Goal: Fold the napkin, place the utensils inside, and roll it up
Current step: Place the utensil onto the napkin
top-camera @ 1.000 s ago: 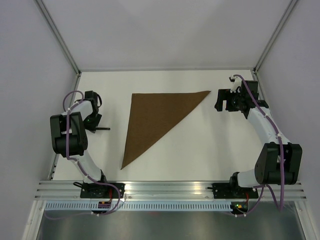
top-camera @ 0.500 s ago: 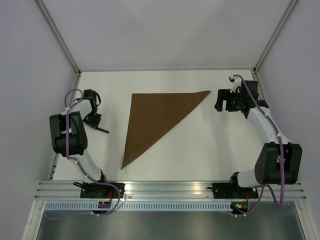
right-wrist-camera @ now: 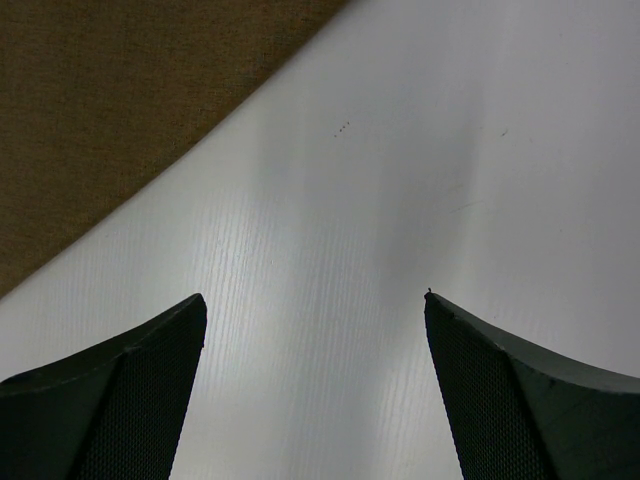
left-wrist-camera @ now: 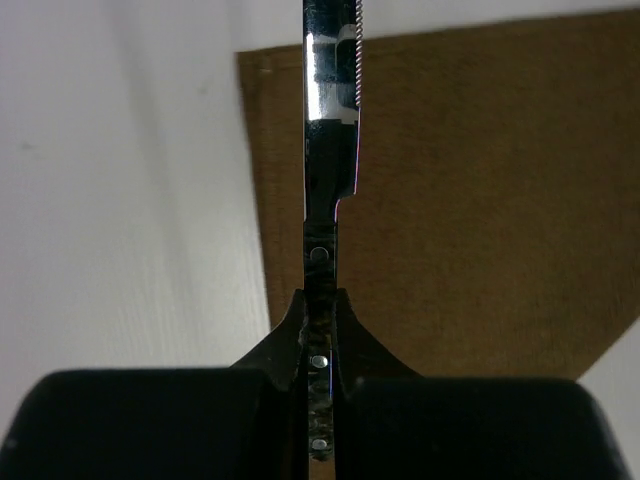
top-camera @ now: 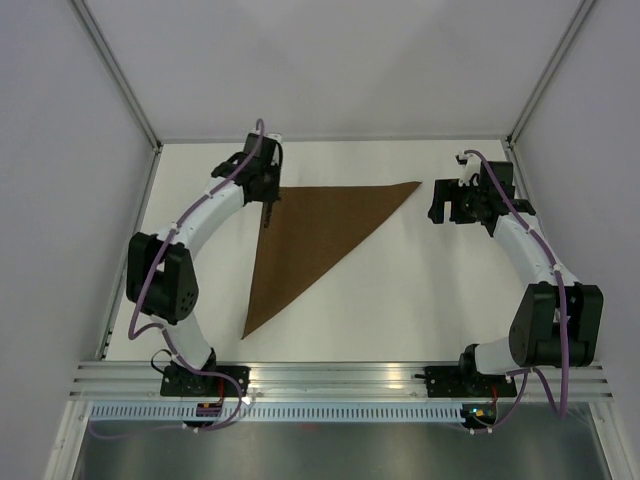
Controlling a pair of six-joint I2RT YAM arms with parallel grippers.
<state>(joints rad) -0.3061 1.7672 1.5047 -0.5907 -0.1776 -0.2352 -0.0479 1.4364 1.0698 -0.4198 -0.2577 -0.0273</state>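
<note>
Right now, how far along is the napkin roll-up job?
Done: the napkin lies folded into a triangle. In hand: the left gripper is shut on a knife over the napkin's far left corner; the right gripper is open and empty. Left: setting utensils on the cloth, then rolling it.

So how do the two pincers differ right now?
The left pincer is shut on a serrated knife; the right pincer is wide open and empty. The left pincer hangs above the napkin's corner; the right pincer hangs above bare table beside the napkin. Both have black fingers.
</note>
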